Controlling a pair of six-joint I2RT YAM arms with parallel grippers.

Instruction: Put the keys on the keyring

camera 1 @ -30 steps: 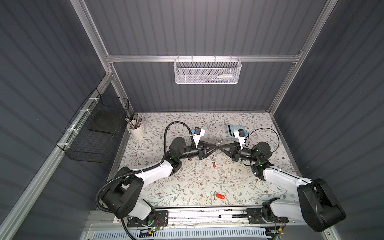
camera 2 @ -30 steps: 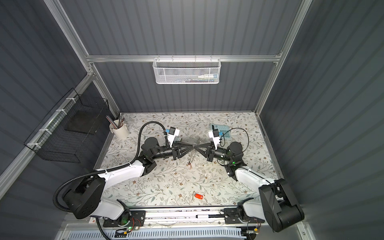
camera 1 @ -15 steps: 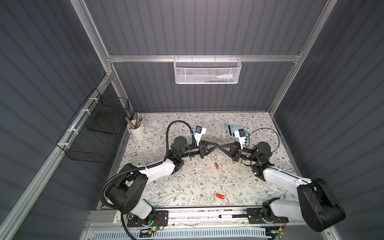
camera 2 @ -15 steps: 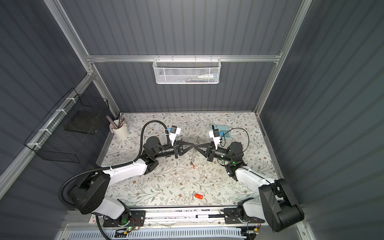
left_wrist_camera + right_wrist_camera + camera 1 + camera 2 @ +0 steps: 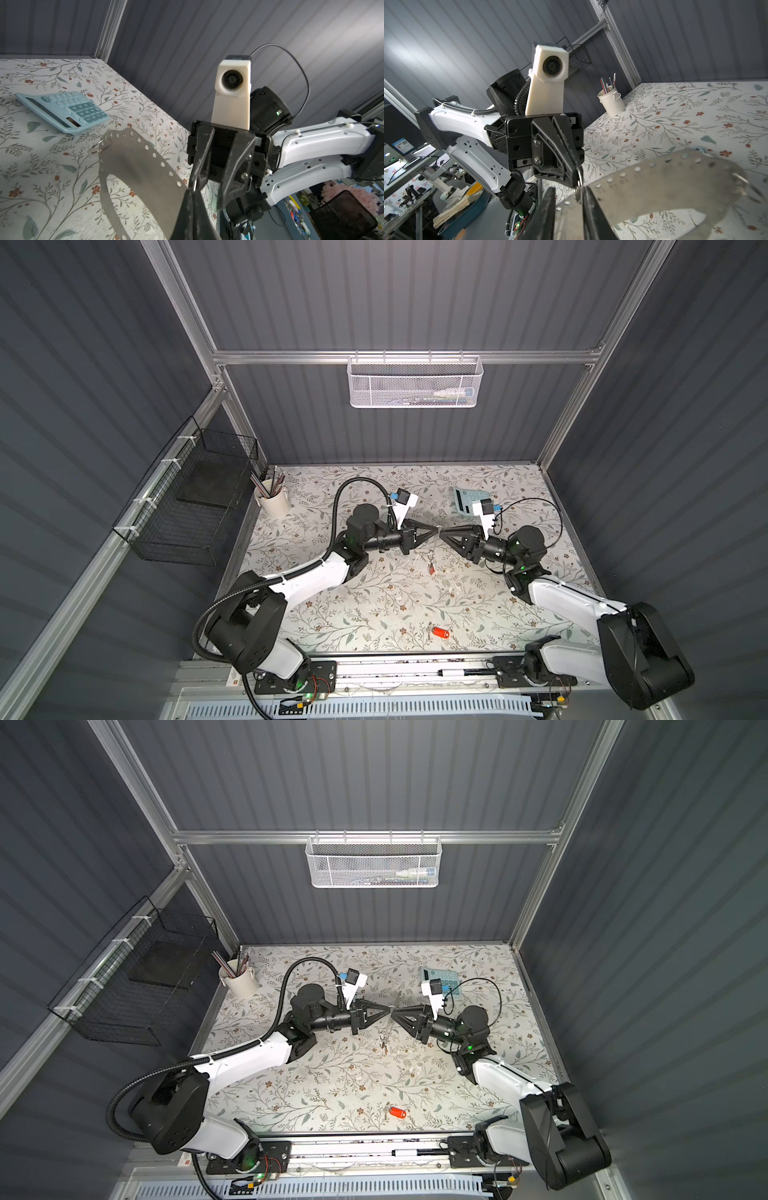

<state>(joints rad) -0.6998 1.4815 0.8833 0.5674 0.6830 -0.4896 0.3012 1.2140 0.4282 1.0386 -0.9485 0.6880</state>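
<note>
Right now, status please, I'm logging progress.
Left gripper shut on keyring rim. Right gripper open beside it. One key hanging, other key on table. Nothing blocking.

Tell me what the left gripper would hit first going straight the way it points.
Most likely the right gripper: the left gripper points at it nearly tip to tip, with the keyring between them. Exact alignment is unclear.

Premises: robotics laboratory, one test cell. An aluminium frame [image 5: 291, 357] and dark ribbed wall panels [image 5: 415, 294] enclose a floral-covered table [image 5: 374, 605]. Two robot arms [image 5: 316, 576] stand on a front rail [image 5: 415, 670]. Outside the cell, a wrist view shows other benches [image 5: 406, 182] carrying equipment.
</note>
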